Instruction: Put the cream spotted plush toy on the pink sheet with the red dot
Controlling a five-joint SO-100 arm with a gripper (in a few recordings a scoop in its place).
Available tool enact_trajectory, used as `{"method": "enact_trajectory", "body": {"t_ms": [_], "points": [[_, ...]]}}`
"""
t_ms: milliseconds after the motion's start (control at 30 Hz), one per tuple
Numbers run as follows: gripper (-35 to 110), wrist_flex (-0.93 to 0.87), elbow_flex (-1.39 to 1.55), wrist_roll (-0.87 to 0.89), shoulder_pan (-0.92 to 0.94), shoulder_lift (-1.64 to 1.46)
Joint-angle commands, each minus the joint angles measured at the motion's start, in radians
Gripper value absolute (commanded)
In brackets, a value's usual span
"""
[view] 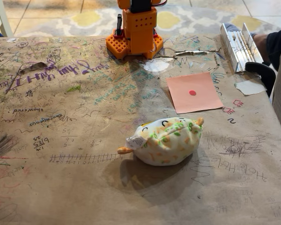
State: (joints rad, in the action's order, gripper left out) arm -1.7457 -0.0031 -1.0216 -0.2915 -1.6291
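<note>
Fixed view: cream spotted plush toy (pixel 165 140) near pink sheet (pixel 194 92).

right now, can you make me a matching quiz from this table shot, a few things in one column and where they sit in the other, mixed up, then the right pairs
Things:
1. cream spotted plush toy
2. pink sheet with the red dot
3. orange arm base
4. silver metal piece

Places in the fixed view:
A. far edge of the table, near the middle
B. lying on its side on the brown paper, nearer the camera than the sheet
C. far right, beside a person's dark sleeve
D. flat on the paper, right of centre, with nothing on it

Pairs: 1-B, 2-D, 3-A, 4-C
</note>
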Motion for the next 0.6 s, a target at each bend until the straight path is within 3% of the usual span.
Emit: {"method": "enact_trajectory", "body": {"t_ms": [0,67,167,333,433,567], "points": [[13,-0.002,0.127,-0.002,0.014,-0.025],[18,-0.002,0.319,-0.038,0.014,-0.017],[38,0.003,0.657,-0.186,0.035,0.015],[39,0.167,1.094,-0.268,0.081,0.089],[39,0.278,1.183,-0.27,0.087,0.169],[38,0.288,1.143,-0.265,0.075,0.325]]}}
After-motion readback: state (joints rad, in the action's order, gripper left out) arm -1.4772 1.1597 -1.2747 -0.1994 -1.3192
